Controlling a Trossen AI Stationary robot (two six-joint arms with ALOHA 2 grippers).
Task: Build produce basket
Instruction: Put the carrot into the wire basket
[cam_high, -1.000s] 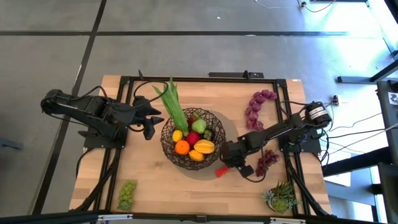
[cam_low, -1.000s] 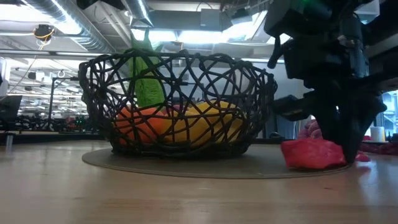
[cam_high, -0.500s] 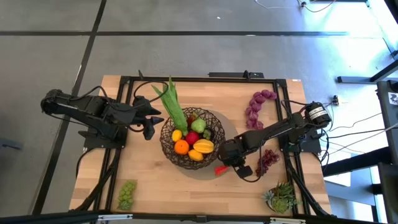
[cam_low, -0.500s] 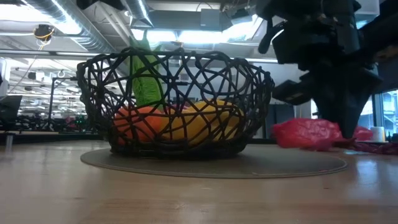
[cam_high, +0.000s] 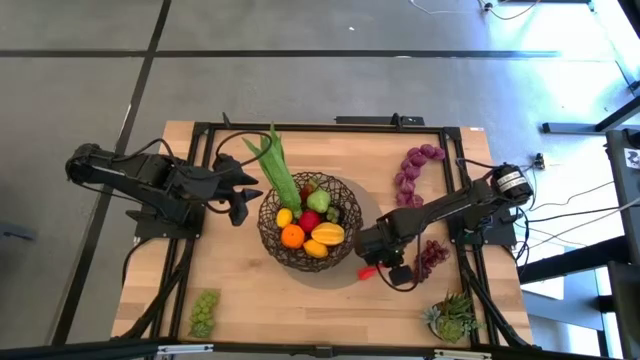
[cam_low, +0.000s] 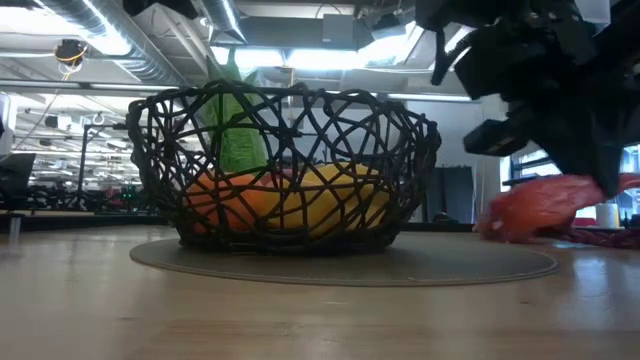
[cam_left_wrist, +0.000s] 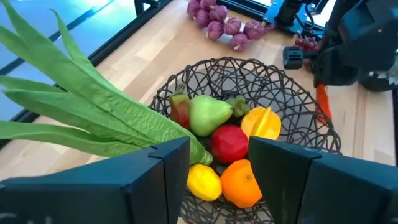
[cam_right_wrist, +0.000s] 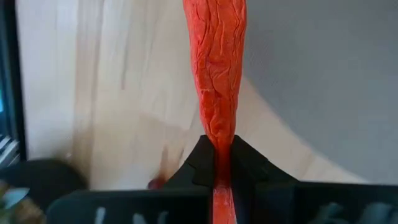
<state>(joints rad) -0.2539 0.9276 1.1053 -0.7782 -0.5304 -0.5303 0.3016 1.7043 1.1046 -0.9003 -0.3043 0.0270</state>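
Note:
The round dark wire basket (cam_high: 275, 245) (cam_low: 290, 110) stands on its grey mat (cam_low: 450, 262) at mid-table and holds an orange, a lemon, a red apple, a green pear and a mango. A long green leafy stalk (cam_high: 278, 165) (cam_left_wrist: 93, 112) leans out over its far left rim. My right gripper (cam_high: 372, 262) is just right of the basket, shut on a red chilli (cam_low: 545, 205) (cam_right_wrist: 217, 74). My left gripper (cam_high: 240, 200) (cam_left_wrist: 219, 149) hovers open left of the basket, holding nothing. My right gripper pinches the chilli near one end (cam_right_wrist: 219, 146) between its two fingers, which come from above and point steeply down. The rest of the chilli sticks out past the fingertips. It hangs clear of the table, slanting, its free end (cam_low: 495, 225) lower and toward the basket.
Purple onions (cam_high: 412, 170) lie at the far right, dark red grapes (cam_high: 430, 258) beside the right arm, green grapes (cam_high: 205, 312) at the near left corner. A spiky green succulent (cam_high: 452, 318) stands at the near right corner. A black frame (cam_high: 330, 126) borders the table.
My right gripper has risen and rolled, staying shut on the chilli. The chilli, which lay on the table by the mat's edge, is now lifted clear and slants in the air.

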